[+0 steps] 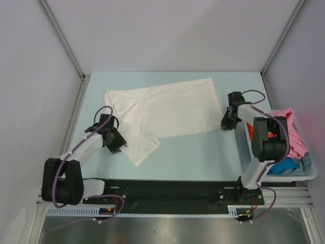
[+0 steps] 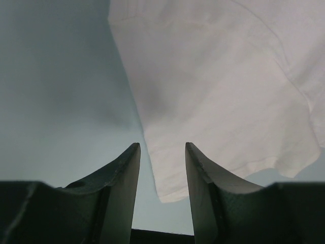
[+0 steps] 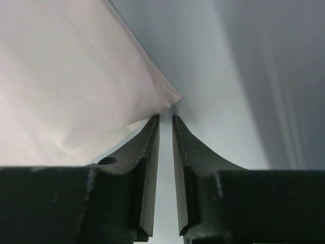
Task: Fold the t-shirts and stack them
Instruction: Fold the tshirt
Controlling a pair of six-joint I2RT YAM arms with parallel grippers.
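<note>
A plain white t-shirt (image 1: 167, 109) lies spread flat across the middle of the pale blue table (image 1: 203, 152), one sleeve pointing toward the near left. My left gripper (image 1: 116, 145) hovers at that sleeve, open; in the left wrist view the sleeve's corner (image 2: 172, 188) lies below the gap between its fingertips (image 2: 162, 145), touching neither. My right gripper (image 1: 227, 123) sits at the shirt's right edge. Its jaws stand a narrow slit apart (image 3: 166, 117) with bare table showing between them, and the shirt's corner (image 3: 170, 97) lies just past the tips. More t-shirts, pink (image 1: 292, 129) and bright blue (image 1: 284, 165), are piled in the bin.
A pale plastic bin (image 1: 311, 175) stands at the table's right edge, beside the right arm. Metal frame posts (image 1: 61, 40) and grey walls enclose the table on three sides. The arms' black base rail (image 1: 167, 190) runs along the near edge.
</note>
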